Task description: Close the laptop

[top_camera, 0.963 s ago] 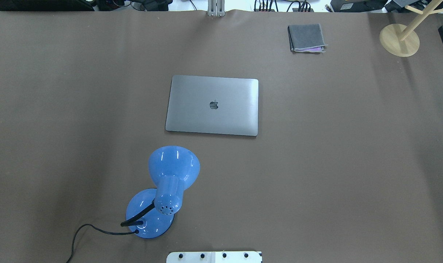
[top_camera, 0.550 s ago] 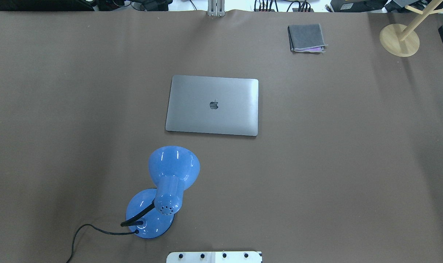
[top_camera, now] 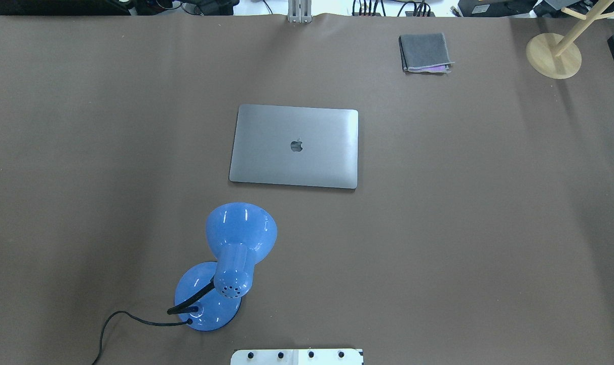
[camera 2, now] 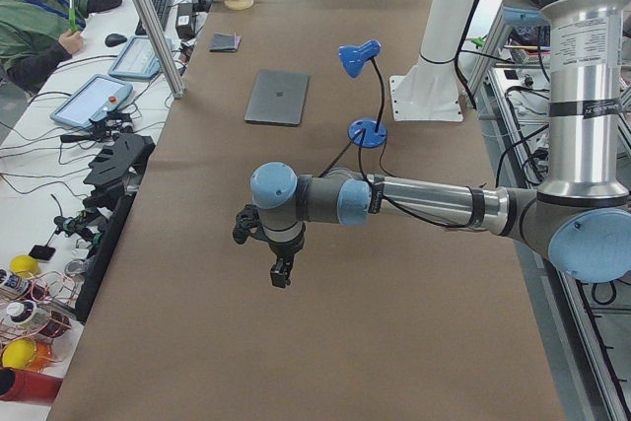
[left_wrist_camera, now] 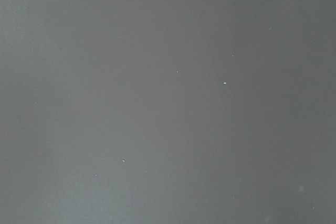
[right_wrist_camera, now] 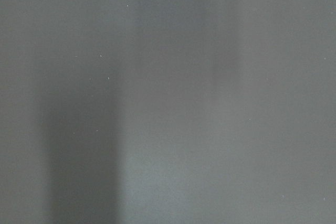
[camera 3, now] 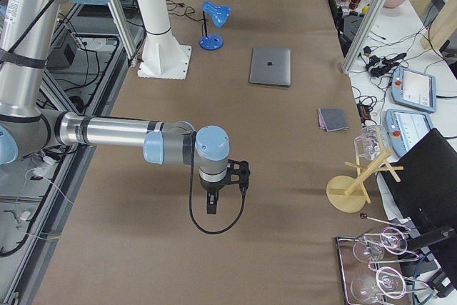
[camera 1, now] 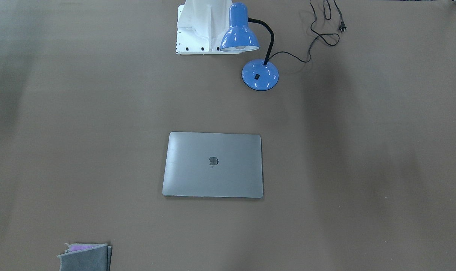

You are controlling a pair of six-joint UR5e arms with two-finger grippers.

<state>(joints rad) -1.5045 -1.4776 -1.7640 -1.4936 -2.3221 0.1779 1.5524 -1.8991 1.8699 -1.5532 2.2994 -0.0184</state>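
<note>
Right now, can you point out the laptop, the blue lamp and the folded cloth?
laptop (top_camera: 294,147), overhead view, middle of closed lid.
blue lamp (top_camera: 241,228), overhead view, on its shade.
folded cloth (top_camera: 424,51), overhead view, top face.

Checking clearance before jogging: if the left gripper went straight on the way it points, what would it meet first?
The left gripper points down, so probably the brown table cover; its wrist view shows nothing else. The laptop lies well off that line.

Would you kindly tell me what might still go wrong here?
The laptop already lies shut, so a push now would only load its lid. The lamp stands between the robot's base and the laptop; an arm reaching in might knock it over.
</note>
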